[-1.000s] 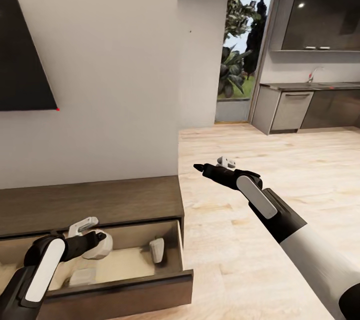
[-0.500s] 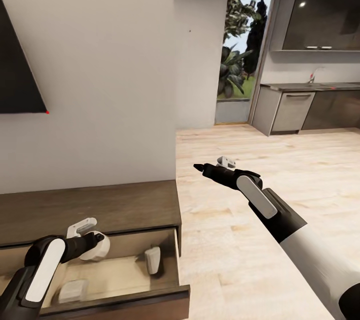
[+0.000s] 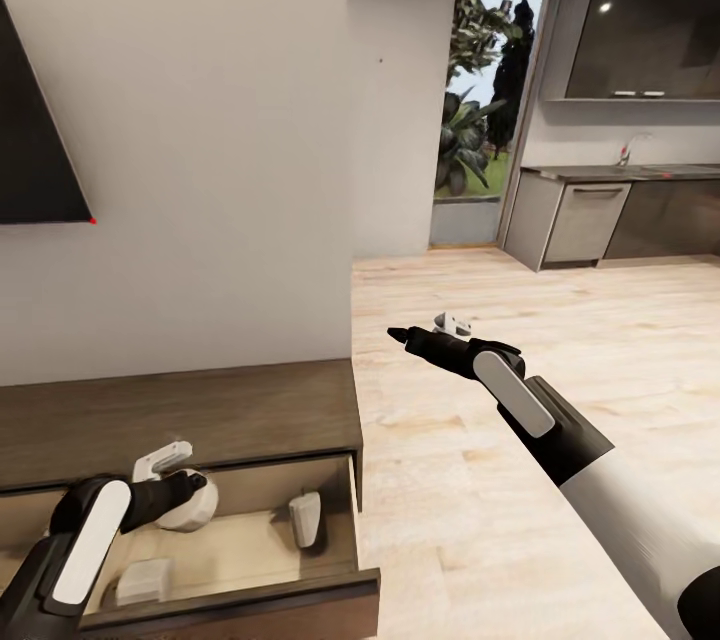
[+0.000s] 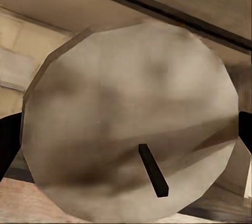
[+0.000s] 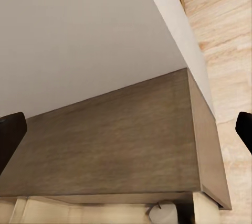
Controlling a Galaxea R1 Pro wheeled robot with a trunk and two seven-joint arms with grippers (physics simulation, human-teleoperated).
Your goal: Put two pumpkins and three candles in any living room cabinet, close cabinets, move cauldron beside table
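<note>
Matt dark wood-grain cabinet [image 3: 180, 410], pale plank floor [image 3: 560, 320], waxy matt candle [image 4: 131, 124]

The cabinet [image 3: 200, 410], a long low dark-brown wooden unit, is seen standing against the pale wall, its flat top bare. Its end drawer [image 3: 230, 590] is pulled open, and a light beige interior is shown.

Three candles are seen at this drawer. One candle [image 3: 308, 518], a stubby pale cylinder, is tilted near the drawer's right wall. A second candle [image 3: 143, 582] is laid on the drawer floor close to the front panel. The third candle [image 4: 131, 124] is held above the drawer in the left gripper [image 3: 190, 500], which is closed on it; its round beige end face with a short dark wick is turned toward the wrist camera.
</note>
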